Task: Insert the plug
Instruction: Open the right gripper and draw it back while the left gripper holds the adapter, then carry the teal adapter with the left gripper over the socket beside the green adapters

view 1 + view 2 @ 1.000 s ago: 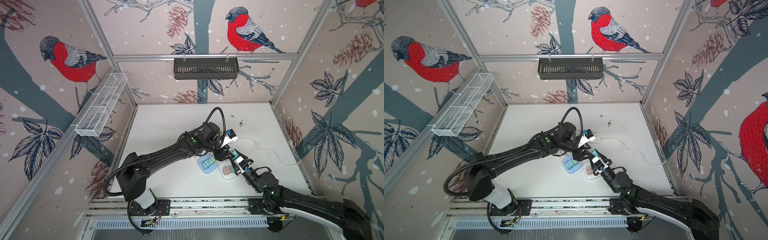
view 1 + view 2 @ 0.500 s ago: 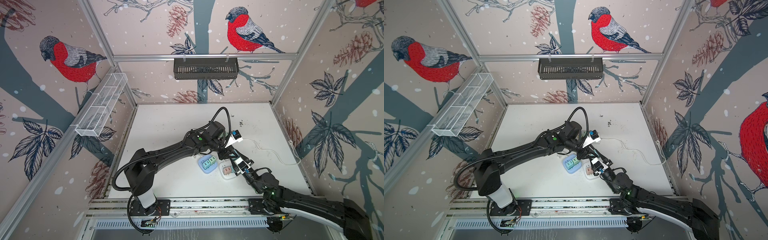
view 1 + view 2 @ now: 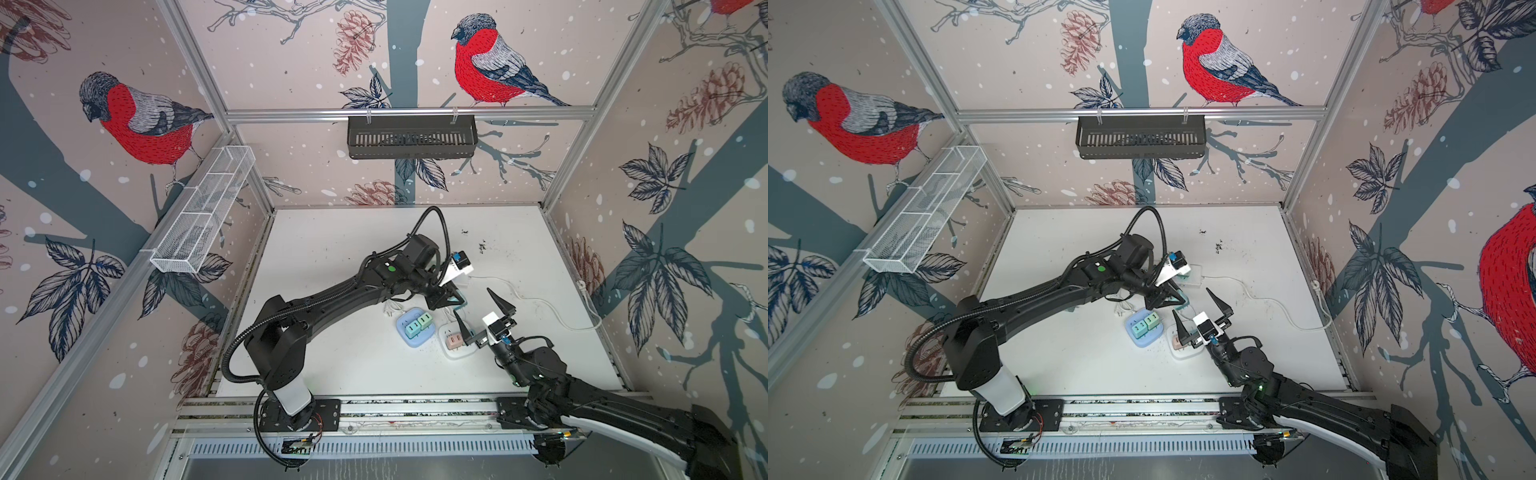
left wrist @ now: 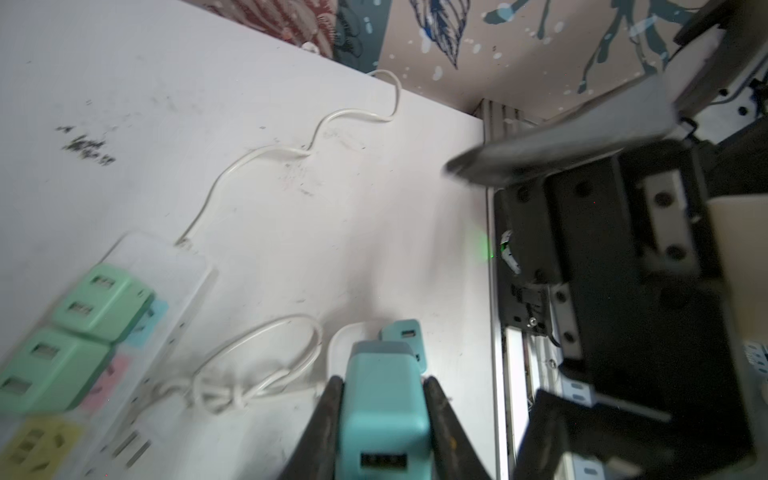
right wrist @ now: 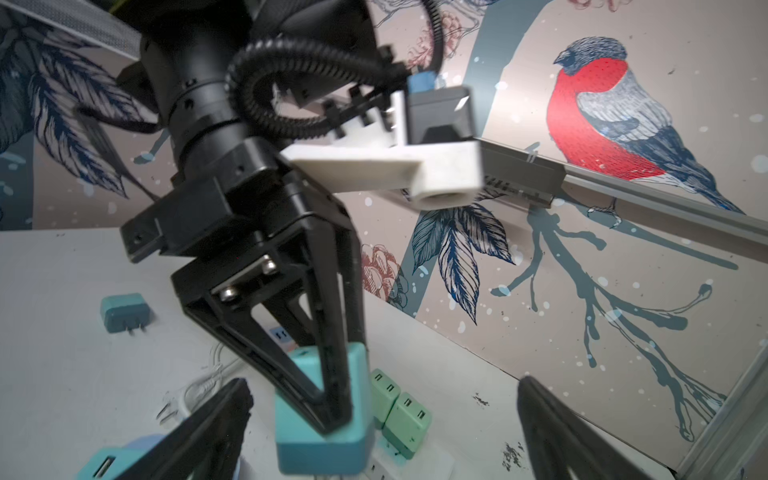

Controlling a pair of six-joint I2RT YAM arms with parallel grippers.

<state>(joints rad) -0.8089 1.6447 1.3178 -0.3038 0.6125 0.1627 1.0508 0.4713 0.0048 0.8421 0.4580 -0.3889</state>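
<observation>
Plug [image 5: 320, 449] over scuffed tabletop [image 3: 332, 257], bird-print walls [image 3: 291, 62]

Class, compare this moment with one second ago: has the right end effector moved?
Yes. The right end effector has opened: one finger has swung away from the blue power strip, towards the white cable.

Smooth matt teal plastic on the plug [image 4: 384, 415] between the dull black plastic fingers [image 4: 444, 424] of the left gripper [image 4: 382, 384]. Beside those fingers, smooth white plastic power strip [image 4: 174, 274] and rubbery white cable [image 4: 235, 401]; beneath, scuffed matt white tabletop [image 4: 332, 228].
</observation>
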